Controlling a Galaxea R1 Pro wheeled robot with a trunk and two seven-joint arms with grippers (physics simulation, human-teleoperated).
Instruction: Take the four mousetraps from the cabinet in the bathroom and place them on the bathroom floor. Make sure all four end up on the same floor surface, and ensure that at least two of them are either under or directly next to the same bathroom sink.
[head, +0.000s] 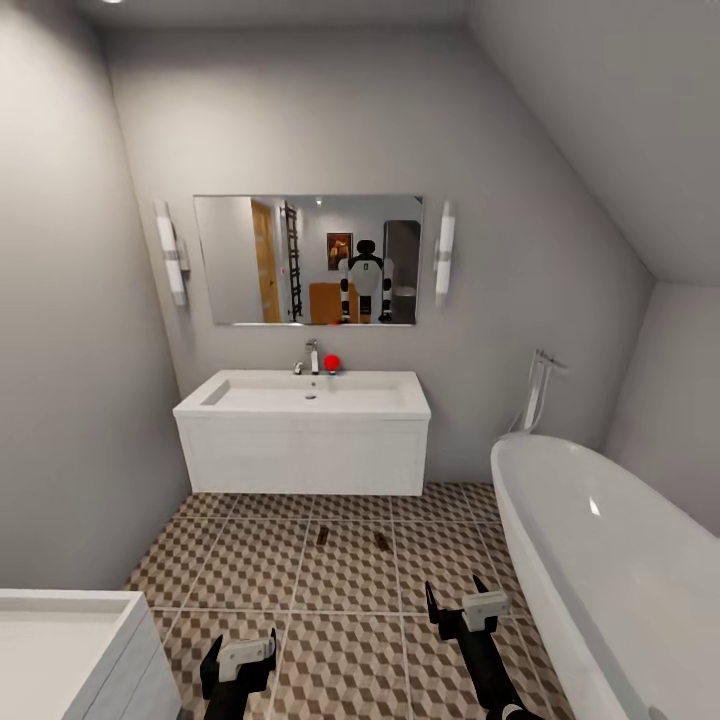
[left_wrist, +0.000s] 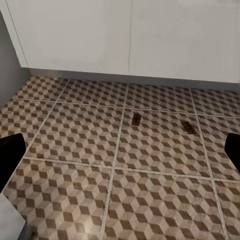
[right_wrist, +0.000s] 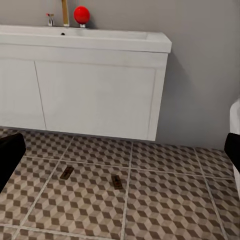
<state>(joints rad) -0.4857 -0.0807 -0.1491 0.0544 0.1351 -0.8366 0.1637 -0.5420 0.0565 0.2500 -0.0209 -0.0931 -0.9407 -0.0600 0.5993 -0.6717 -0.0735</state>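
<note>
Head view: mousetraps — two small brown boards, one (head: 322, 537) and the other (head: 382, 542) — lie on the bathroom floor (head: 250, 570) just in front of the bathroom sink (head: 305, 395), close to its white vanity front but not under it. The left gripper (head: 238, 662) and right gripper (head: 468, 608) hang low over the tiles, nearer the camera than the traps; both jaws stand apart and hold nothing. A white bathtub (head: 600, 540) runs along the right, and a mirror (head: 308, 260) hangs above the basin.

Left wrist view: the two mousetraps (left_wrist: 136, 118) and (left_wrist: 188, 127) lie ahead of the dark fingertips (left_wrist: 10, 157), well apart from them, on tiles before the vanity's base.

Right wrist view: the mousetraps (right_wrist: 66, 173) and (right_wrist: 117, 182) show ahead between the open fingers, near the vanity; a red ball (right_wrist: 81, 14) sits on the basin rim beside the faucet.

Step in hand: two traps look placed by the sink — so my reading is that two remain in the cabinet, which means turning away to fetch them.

Doing it well: leave the laid pair undisturbed, keep the wheels and arms off them while turning, and set the next traps on this same tiled floor.
</note>
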